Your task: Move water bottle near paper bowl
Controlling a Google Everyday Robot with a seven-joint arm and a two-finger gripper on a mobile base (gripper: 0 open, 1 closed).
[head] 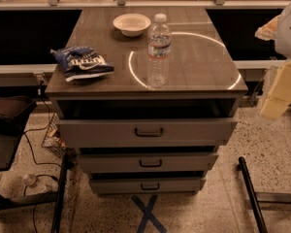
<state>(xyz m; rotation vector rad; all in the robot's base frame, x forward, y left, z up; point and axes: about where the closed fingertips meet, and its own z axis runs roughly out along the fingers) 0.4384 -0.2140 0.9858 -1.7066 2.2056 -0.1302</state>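
The water bottle [158, 50], clear and ribbed with a white cap and a white label band, stands upright near the front middle of the cabinet top [199, 67]. The paper bowl [131, 24], shallow and cream-white, sits at the back of the top, a little left of the bottle and apart from it. My gripper [276, 98], with pale yellow fingers, hangs off the right side of the cabinet, beyond its edge and lower than the bottle's cap. It touches nothing.
A dark blue snack bag [82, 62] lies at the front left of the top. Three drawers [148, 131] step out below. A dark chair [5, 115] stands left, a small bottle [31, 182] and cables lie on the floor, and a black pole [250, 188] leans at the right.
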